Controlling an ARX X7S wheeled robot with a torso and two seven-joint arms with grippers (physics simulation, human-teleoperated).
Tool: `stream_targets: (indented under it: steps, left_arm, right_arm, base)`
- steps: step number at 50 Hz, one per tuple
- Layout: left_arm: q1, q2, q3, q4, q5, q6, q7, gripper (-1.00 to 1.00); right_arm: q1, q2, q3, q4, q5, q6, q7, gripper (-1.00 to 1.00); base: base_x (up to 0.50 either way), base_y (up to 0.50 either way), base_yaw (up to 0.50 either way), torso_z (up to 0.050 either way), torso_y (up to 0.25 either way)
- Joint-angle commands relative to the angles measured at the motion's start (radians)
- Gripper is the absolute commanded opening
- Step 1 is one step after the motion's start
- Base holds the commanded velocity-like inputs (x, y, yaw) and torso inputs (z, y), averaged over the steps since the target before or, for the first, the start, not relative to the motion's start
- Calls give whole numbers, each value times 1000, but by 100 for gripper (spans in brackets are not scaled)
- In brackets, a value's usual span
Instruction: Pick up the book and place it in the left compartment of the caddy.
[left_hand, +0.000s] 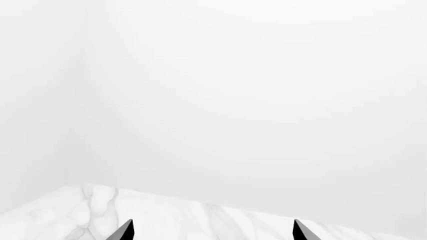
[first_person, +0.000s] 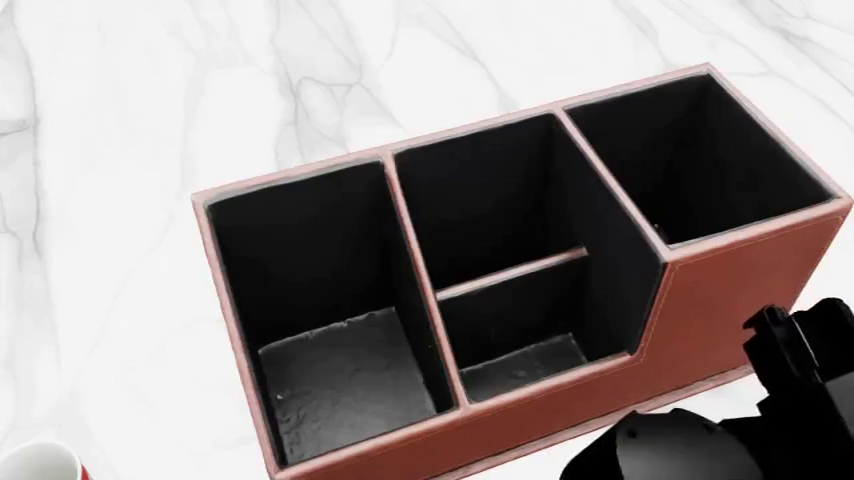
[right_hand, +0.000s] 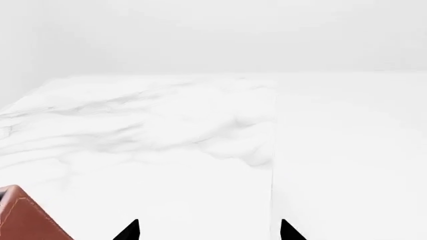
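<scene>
**Ana:** Head view first: the caddy (first_person: 534, 300) fills most of it, sitting on the white marble tabletop (first_person: 120, 150). Its left compartment (first_person: 327, 330), the wide undivided cell, shows only black walls and a grey textured floor. Nothing is in it.

**Ben:** And the book?

**Ana:** Not visible in any of the three views. I can't say where it lies. At the bottom-left corner there's the rim of a red-and-white mug (first_person: 40, 465), and that's the only other object on the table.

**Ben:** Grippers?

**Ana:** Left wrist view shows the left gripper (left_hand: 212, 232) as two dark fingertips set wide apart with nothing between them, above the marble edge and facing a blank wall. Right wrist view shows the right gripper (right_hand: 210, 231) the same way: tips spread, empty, over bare marble, with a corner of the caddy's brown wall (right_hand: 23, 220) off to one side. The dark arm hardware (first_person: 721, 440) at the bottom right of the head view is near the caddy's front.

**Ben:** So which step is this?

**Ana:** I'd judge it the very start: locating the book, nothing grasped. The next move likely calls for turning the head or base until the book comes into view, then bringing an open gripper down over it.
</scene>
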Motion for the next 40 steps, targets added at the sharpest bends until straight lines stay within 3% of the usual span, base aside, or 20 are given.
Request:
stream_targets:
  steps: [1,22,40]
  left_arm:
    - [1,-7,-6,4,-13,4,-8,100]
    - [8,-16,-8,-2,-22,23,-12,100]
    - [6,-25,-2,3,-25,24,-23,100]
  right_arm:
    - [8,-1,40,59,11,-30,15,100]
    - [11,-1,94,179,80,-18,15,100]
    - [-38,-1,148,131,173,8,15,100]
  base:
    - [0,0,0,0,0]
    - [0,0,0,0,0]
    - [0,0,0,0,0]
